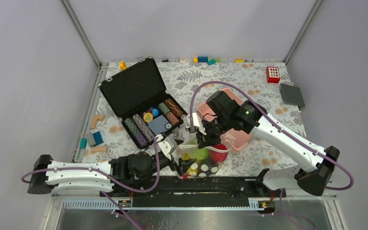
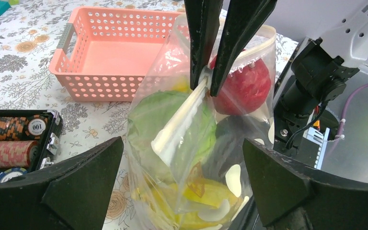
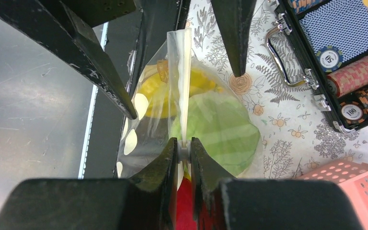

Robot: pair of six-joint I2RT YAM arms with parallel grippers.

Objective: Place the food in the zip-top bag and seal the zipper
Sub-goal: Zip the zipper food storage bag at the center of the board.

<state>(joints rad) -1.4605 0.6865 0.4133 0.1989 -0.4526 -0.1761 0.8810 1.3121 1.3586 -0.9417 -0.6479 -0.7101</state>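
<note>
The clear zip-top bag (image 1: 200, 160) stands at the table's near edge, filled with food: a pale green cabbage (image 2: 153, 110), a red apple (image 2: 247, 88) and yellow bananas (image 2: 206, 191). Its pale zipper (image 2: 179, 122) runs along the top edge. My right gripper (image 3: 184, 146) is shut on the zipper (image 3: 184, 86), pinching the strip from above. My left gripper (image 2: 183, 143) is open, one finger on each side of the bag's near end, not touching it. In the right wrist view the cabbage (image 3: 225, 129) shows through the plastic.
A pink slatted basket (image 1: 232, 136) stands empty just behind the bag. An open black case of poker chips (image 1: 143, 108) lies at the left. Small blocks (image 1: 95, 139) lie at the far left; a red block (image 1: 272, 74) and a grey plate (image 1: 291, 94) lie at the back right.
</note>
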